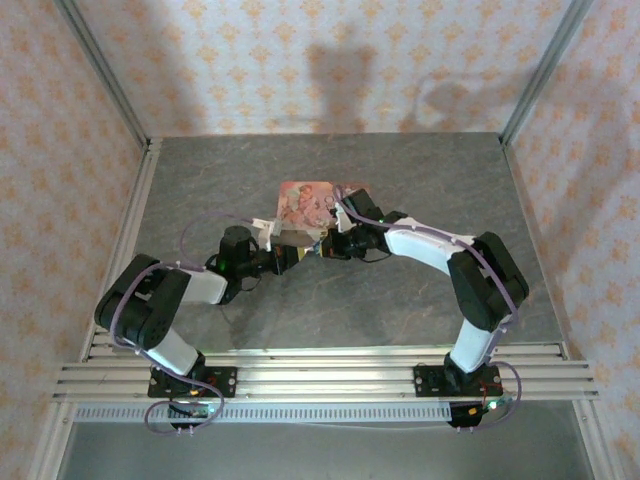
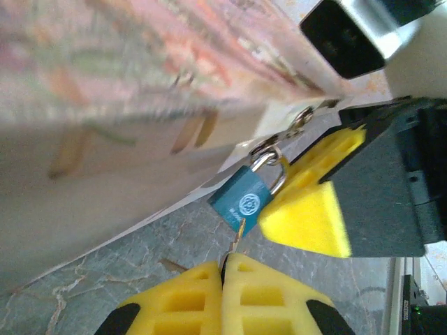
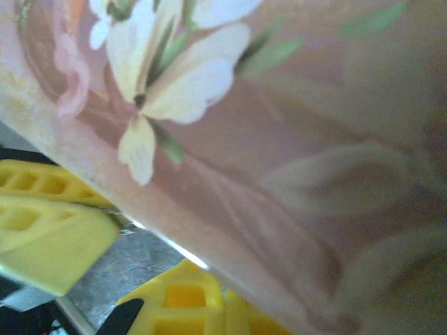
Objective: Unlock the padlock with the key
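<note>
- The pink box (image 1: 308, 203) stands near the middle of the grey desk (image 1: 420, 170), and both arms reach to its near side.
- The padlock (image 2: 242, 201) is small and blue. It hangs tilted by its thin shackle from a metal latch (image 2: 293, 129) on the front wall of the box, just above the desk.
- The left hand (image 2: 225, 265) is clenched, its two yellow fingers pressed together on the key (image 2: 238, 236).
- The key is thin and pale. It stands out from between these fingers and points up to the bottom of the padlock, where its tip touches the body. How deep it sits I cannot tell.
- The right hand (image 2: 300, 209) comes from the other side with its jaws together. One yellow finger lies against the shackle and the side of the padlock; a real grasp on it is not visible.
- In the top view the left hand (image 1: 296, 252) and the right hand (image 1: 330, 243) almost meet in front of the box.
- In the right wrist view the flower-printed top of the box (image 3: 279, 139) is very close and blurred.
</note>
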Controlling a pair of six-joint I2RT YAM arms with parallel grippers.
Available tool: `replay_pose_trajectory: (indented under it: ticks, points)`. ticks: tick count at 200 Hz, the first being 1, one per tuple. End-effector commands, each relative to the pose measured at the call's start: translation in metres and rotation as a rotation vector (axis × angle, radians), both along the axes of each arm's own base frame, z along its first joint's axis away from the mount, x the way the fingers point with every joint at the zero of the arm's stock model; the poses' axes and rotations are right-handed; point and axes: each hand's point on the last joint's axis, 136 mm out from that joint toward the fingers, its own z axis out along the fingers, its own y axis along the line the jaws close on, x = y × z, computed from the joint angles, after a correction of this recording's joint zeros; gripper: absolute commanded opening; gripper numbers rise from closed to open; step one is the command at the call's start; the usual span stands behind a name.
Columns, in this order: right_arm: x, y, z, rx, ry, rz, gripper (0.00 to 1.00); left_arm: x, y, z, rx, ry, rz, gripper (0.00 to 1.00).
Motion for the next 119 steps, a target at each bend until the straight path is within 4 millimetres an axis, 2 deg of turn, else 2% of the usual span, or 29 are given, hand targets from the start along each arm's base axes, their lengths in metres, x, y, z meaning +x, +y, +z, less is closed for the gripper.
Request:
replay_pose_trajectory:
  ticks: [1,28,40,77,119]
  points:
    - [0.009,-0.015,-0.002,-0.067,-0.048,-0.087,0.14,-0.001,0.000,0.000,0.066,-0.040,-0.004,0.00]
    - [0.016,-0.027,0.003,-0.090,-0.088,-0.174,0.43,-0.008,-0.001,-0.004,0.113,-0.042,-0.007,0.00]
    - [0.018,-0.031,0.007,-0.089,-0.107,-0.206,0.49,-0.010,-0.001,-0.003,0.121,-0.046,-0.004,0.00]
    - [0.019,-0.043,0.008,-0.113,-0.164,-0.306,0.54,-0.018,0.003,-0.005,0.135,-0.045,0.017,0.00]
    - [0.012,-0.045,0.009,-0.310,-0.342,-0.301,0.55,-0.027,0.017,-0.009,0.172,-0.031,0.065,0.00]
